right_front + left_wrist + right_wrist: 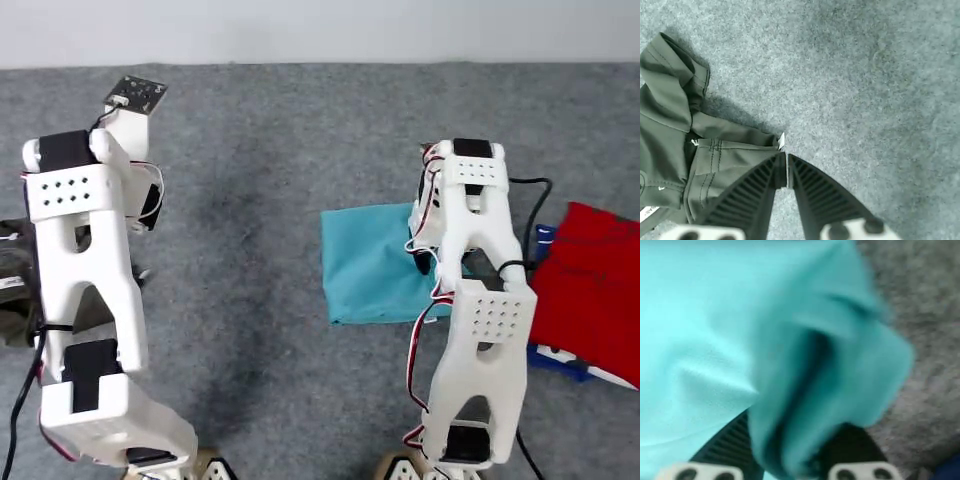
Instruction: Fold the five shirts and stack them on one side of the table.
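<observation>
- Jaws of the right gripper (790, 452) are clamping a bunched fold of the teal shirt (370, 265), with cloth spilling over both fingers. This grip is probably serving to lift or drag the folded piece toward the stack.
- Jaws of the left gripper (786, 159) are pressing closed. Their tips are showing by a corner of the dark shirt (675, 150) and its white tag (781, 141). They are not nipping cloth, but I cannot tell whether they are touching it.
- In the high view, the teal shirt is lying as a folded rectangle, with the right arm standing over the edge that faces the red shirt (590, 290).
- The red shirt is lying just past that arm from the teal shirt and resting on a blue shirt (560, 362), so that side is seemingly serving as the stacking place.
- The dark shirt is lying well apart from the teal shirt, on the side away from the red one. It is crumpled and not yet folded, and it is running off the high view's edge.
- A broad stretch of grey table (250, 150) is lying between the teal shirt and the dark shirt, giving room to spread and fold the dark one.
- The teal shirt's other three edges are lying free and flat on the table.
- Toward the red shirt the gap is narrowing, and the right arm and its cables are taking up most of it. Carrying the teal shirt across is likely calling for a clean lift, so the fold is not catching the red shirt's edge or falling open.
</observation>
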Motion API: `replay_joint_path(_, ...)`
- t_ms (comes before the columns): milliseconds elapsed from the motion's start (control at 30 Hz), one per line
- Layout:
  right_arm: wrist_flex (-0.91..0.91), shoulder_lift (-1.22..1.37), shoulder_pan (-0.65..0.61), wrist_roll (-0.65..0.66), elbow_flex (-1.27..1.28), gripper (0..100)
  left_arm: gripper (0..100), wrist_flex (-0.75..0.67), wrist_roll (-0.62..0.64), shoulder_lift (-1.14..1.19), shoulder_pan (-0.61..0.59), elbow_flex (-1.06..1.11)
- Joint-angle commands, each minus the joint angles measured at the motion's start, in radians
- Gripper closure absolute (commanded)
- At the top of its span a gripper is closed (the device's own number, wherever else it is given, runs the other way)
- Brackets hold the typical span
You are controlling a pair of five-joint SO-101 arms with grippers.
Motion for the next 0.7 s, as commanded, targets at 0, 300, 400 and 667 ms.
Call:
replay_joint_path(0,-0.073,0.004,0.031,0.158,-0.028,98.9,98,0.023,-0.003,-0.049,-0.003,-0.004)
replay_joint_path(300,-0.107,0.013,0.044,0.815,-0.338,98.9,98,0.023,-0.005,-0.049,-0.006,-0.004)
replay_joint_path(400,-0.114,0.030,0.007,0.944,-0.437,98.9,98,0.023,-0.005,-0.049,-0.003,-0.004)
replay_joint_path(667,-0.099,0.120,-0.035,0.962,-0.535,85.3,98,0.023,-0.005,-0.049,-0.005,-0.004)
